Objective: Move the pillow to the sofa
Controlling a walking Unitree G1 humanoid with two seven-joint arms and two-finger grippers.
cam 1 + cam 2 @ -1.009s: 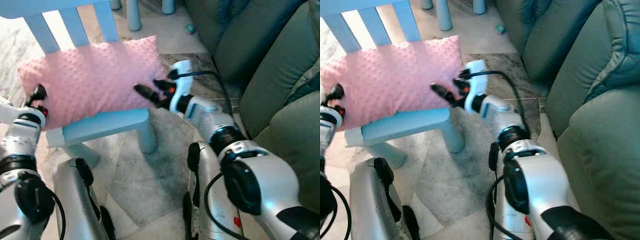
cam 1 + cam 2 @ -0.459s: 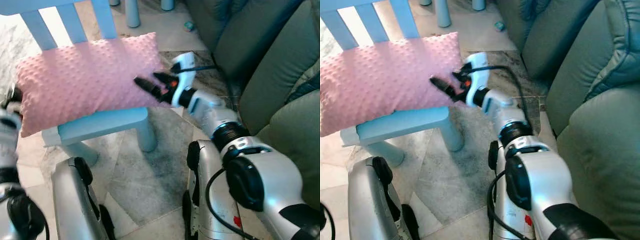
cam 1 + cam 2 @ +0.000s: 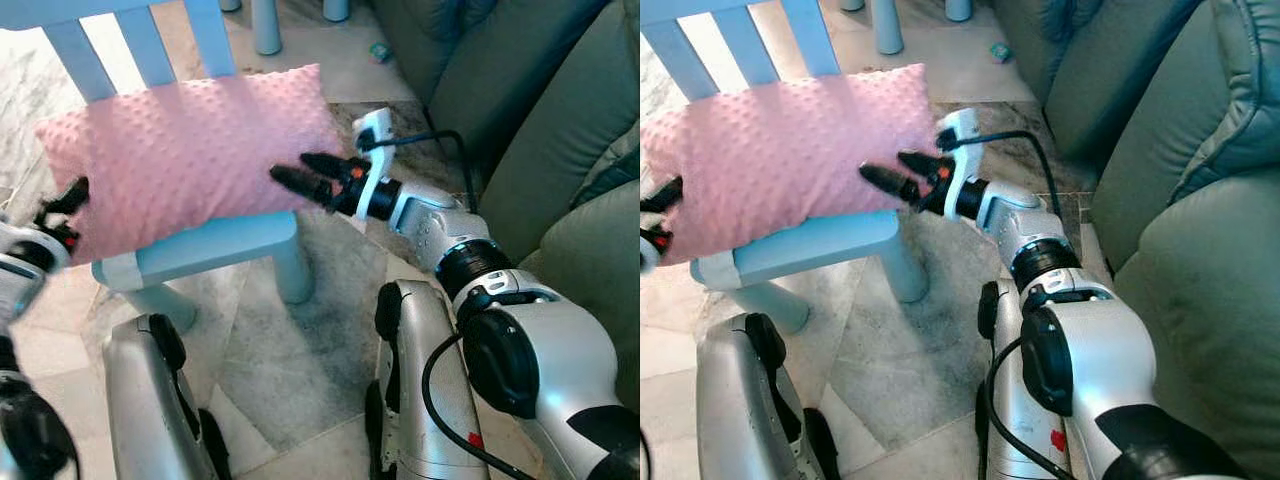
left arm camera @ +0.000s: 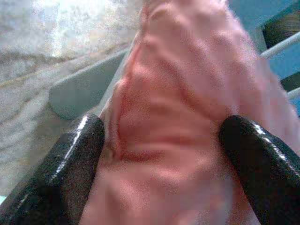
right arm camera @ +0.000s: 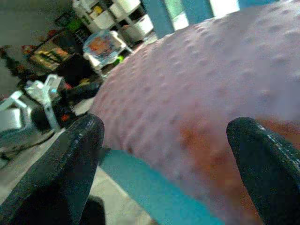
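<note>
A pink dotted pillow lies across the seat of a light-blue child's chair. My right gripper is at the pillow's right end, open, its two black fingers spread against the near right corner. In the right wrist view the pillow bulges between the wide fingers. My left gripper is at the pillow's left end, also open. The left wrist view has the pillow's end lying between the two fingers. Neither gripper has closed on it.
A grey-green sofa runs along the right, close to my right arm. The chair's slatted back stands behind the pillow. More light-blue furniture legs and a small object sit on the marble floor beyond.
My right wrist has turned and its fingers have stayed open at the pillow's right corner. My left gripper dipped away, then came back to the pillow's left end. The pillow stays on the chair.
</note>
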